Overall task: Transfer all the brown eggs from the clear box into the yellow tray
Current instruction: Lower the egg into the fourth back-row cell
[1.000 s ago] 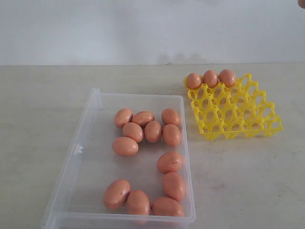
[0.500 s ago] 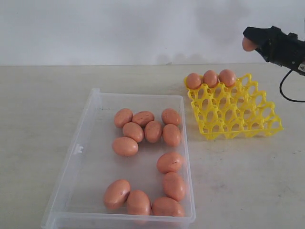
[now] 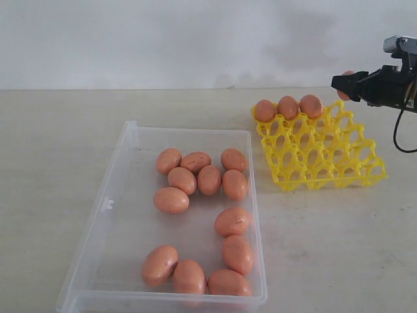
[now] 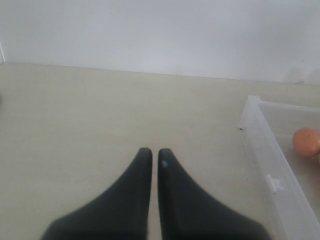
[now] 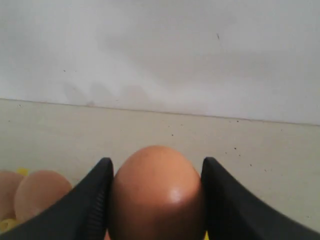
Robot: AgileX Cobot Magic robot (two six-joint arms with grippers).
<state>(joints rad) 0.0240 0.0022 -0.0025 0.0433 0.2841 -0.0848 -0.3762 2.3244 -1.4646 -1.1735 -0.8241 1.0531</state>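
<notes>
The right hand (image 3: 344,85) is clamped on one brown egg (image 5: 156,195), a black finger pressed to each side. The egg is smooth and orange-brown, with a soft glint on its shell, and its rounded end pokes out past the fingertips.

Just below this hand, reaching away from it toward the middle of the bench (image 3: 58,130), lies the yellow tray (image 3: 326,156), a bright open lattice of cups and pointed posts. Three eggs (image 3: 287,106) sit side by side in the tray's far row, nearest the hand.

Well apart from the hand, beyond the tray, is the clear box (image 3: 107,195), shallow and see-through, with twelve loose eggs (image 3: 209,179) in two clusters, a few faintly speckled.

The left hand (image 4: 152,151) has its fingers together, only a slit between them and nothing gripped. A corner of the box lies ahead of it.
</notes>
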